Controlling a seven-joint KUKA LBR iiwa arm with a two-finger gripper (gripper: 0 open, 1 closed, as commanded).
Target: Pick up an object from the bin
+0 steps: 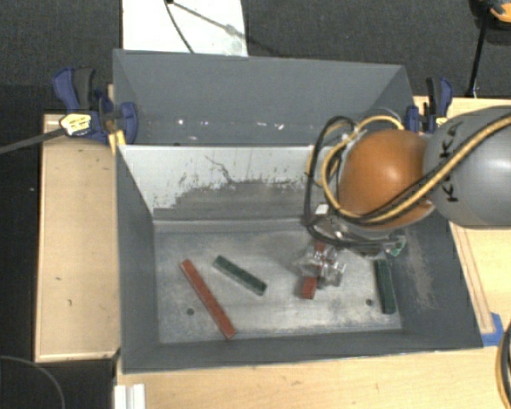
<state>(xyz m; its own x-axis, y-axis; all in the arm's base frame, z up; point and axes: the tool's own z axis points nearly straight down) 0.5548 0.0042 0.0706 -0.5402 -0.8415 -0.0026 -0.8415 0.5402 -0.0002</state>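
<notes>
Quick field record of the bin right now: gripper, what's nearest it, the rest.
bin: grey metal bin
gripper: gripper, low over floor, right of centre
nearest: small red-brown block, right at gripper; held or not, cannot tell
left: long red stick, lying diagonal
centre-left: left green bar
right: right green bar, apart from gripper

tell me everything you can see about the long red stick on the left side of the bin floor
The red stick is a long, thin, straight bar, reddish brown and matte, perhaps wood or plastic. It lies flat on the bin floor, left of centre, slanting from upper left to lower right, its lower end near the front wall. Nothing touches it: the dark green bar lies apart to its right, the gripper farther right.
</notes>
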